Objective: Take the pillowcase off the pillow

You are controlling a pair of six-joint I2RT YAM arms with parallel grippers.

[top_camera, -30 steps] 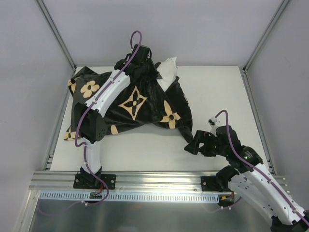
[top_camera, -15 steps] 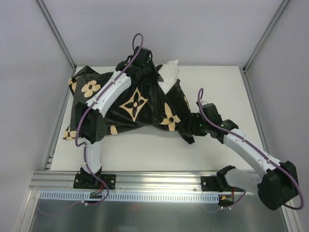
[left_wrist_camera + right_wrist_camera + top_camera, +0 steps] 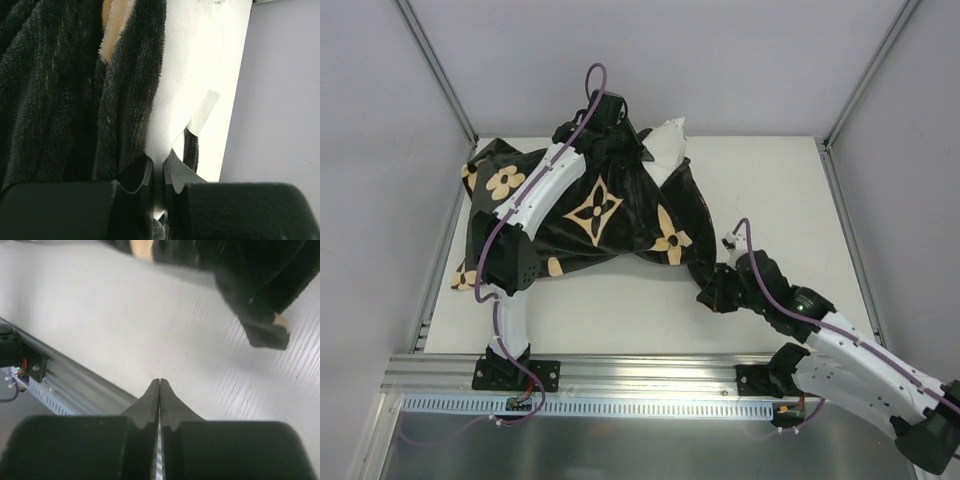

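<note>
The pillowcase (image 3: 600,215), a large black velvety cover printed with tan flowers, lies bunched ahead of both arms in the top view. A corner of the plain white soft pillow (image 3: 668,140) pokes out beside the left gripper (image 3: 610,140), and the right gripper (image 3: 712,297) sits by the cover's near corner. The left wrist view shows narrow jaws pinching white pillow fabric, probably to anchor it. The right wrist view shows jaws pressed together on nothing, with the black corner ahead and apart.
</note>
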